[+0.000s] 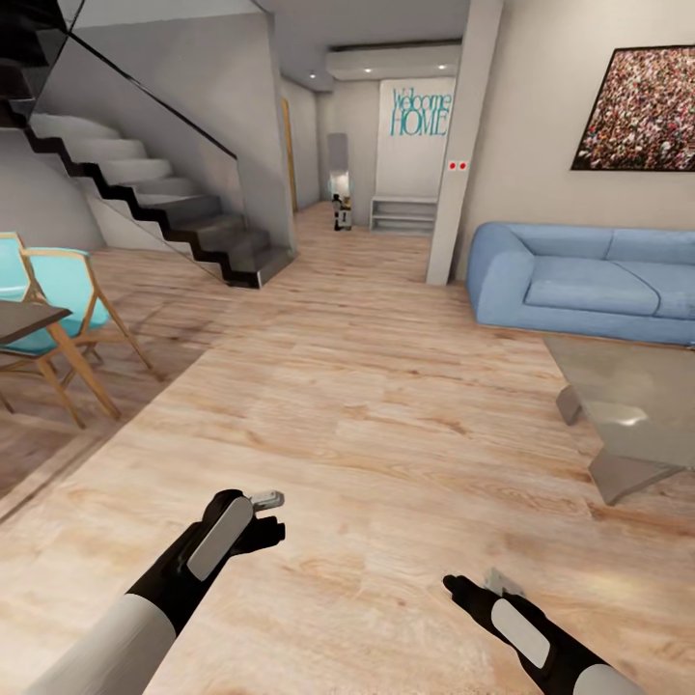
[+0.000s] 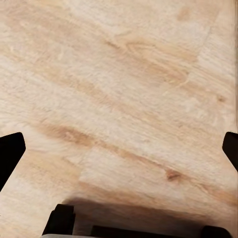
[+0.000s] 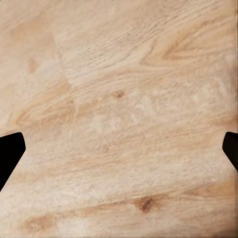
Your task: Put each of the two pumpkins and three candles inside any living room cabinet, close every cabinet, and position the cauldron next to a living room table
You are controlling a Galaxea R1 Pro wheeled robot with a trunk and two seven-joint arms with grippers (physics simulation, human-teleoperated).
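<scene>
Setting: a bright open living room with a pale wood plank floor [image 1: 367, 405], seen from the robot's head looking forward and down.
Left gripper: the left gripper [image 1: 263, 514] sits low in the head view, left of centre, over bare floor. In the left wrist view its two dark fingertips [image 2: 11, 153] stand far apart at the picture's edges, so the claw is spread wide and holds nothing.
Right gripper: the right gripper [image 1: 483, 582] sits low and right of centre, also over bare floor. In the right wrist view its dark fingertips [image 3: 10, 152] are likewise wide apart with only wood grain between them; the claw is spread and empty.
Task things: no pumpkin, candle, cauldron or dark-brown cabinet can be made out; the robot faces open floor.
Sofa: a light blue sofa [image 1: 589, 280] stands against the right wall, under a dark framed picture [image 1: 639, 108].
Low table: a grey glass-topped table [image 1: 627, 401] stands in front of the sofa, at the right edge.
Stairs: a grey staircase with a glass side [image 1: 164, 193] rises at the upper left.
Chairs: turquoise chairs with wooden legs [image 1: 58, 309] stand at the far left beside a dark tabletop [image 1: 24, 319].
Far end: a hallway leads to a white wall with teal lettering reading "Welcome HOME" [image 1: 419, 114].
</scene>
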